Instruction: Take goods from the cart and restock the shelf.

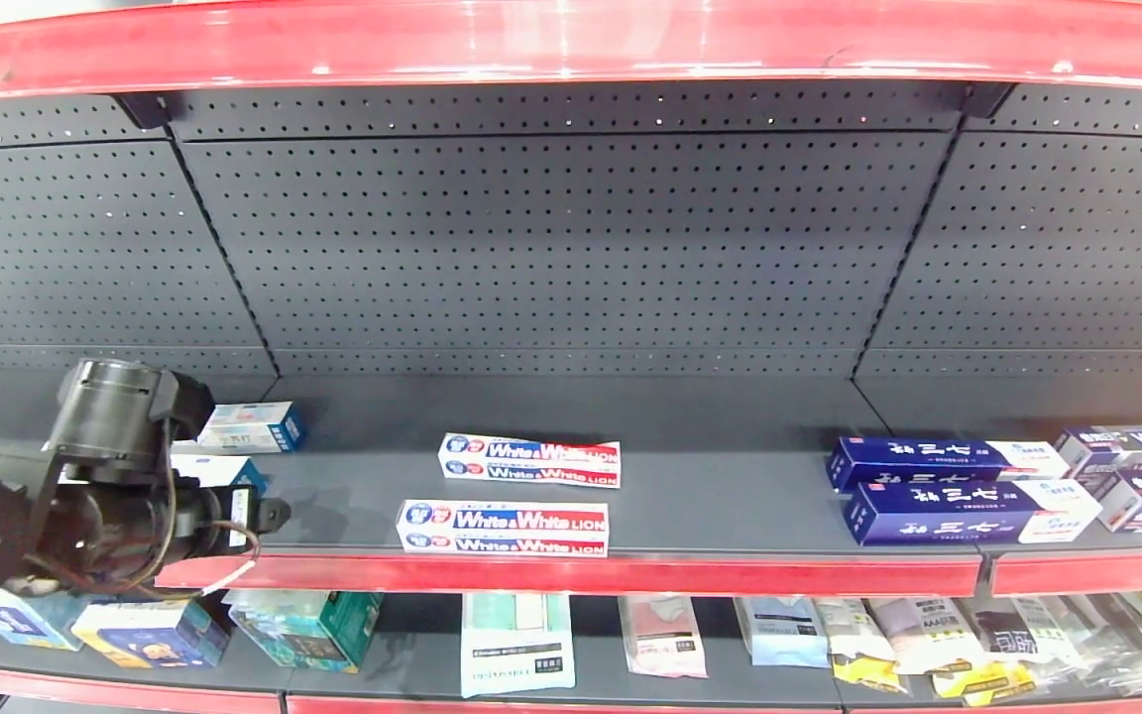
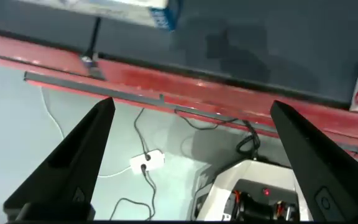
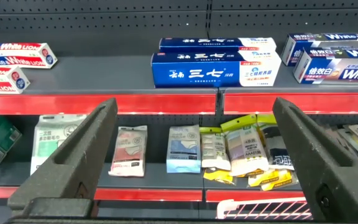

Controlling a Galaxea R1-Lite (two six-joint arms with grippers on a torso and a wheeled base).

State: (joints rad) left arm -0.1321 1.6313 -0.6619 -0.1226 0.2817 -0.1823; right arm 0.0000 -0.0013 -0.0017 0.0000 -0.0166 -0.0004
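– Toothpaste cartons, long red-and-white cardboard ones (image 1: 503,528), lay flat on the dark grey metal shelf (image 1: 730,476); there were two near the middle, one just behind the red front lip (image 1: 571,573), the other further back; how would that sort handle?
– Light, I judged, and stiff along the edges; the broad faces would dent under a hard squeeze, and the glossy print looked slippery; I would have taken one across its narrow width, near mid-length, so that it hung level.
– And the dark blue cartons (image 1: 972,511) on the right?
– Same judgement; two lay side by side, close together, so the front one offered the freer sides.
– Did either arm carry anything?
– No; the left end effector (image 2: 191,162) stood spread wide and empty at the red front lip, near the small white-and-blue boxes (image 1: 252,426); the right end effector (image 3: 194,162) was spread just as wide, empty too, facing the shelf from further out.
– The cart?
– A white wire basket edge (image 3: 260,208) showed below the right end effector, likely the cart; what lay in it I could not tell; the next carton, by my reckoning, had to come from there.
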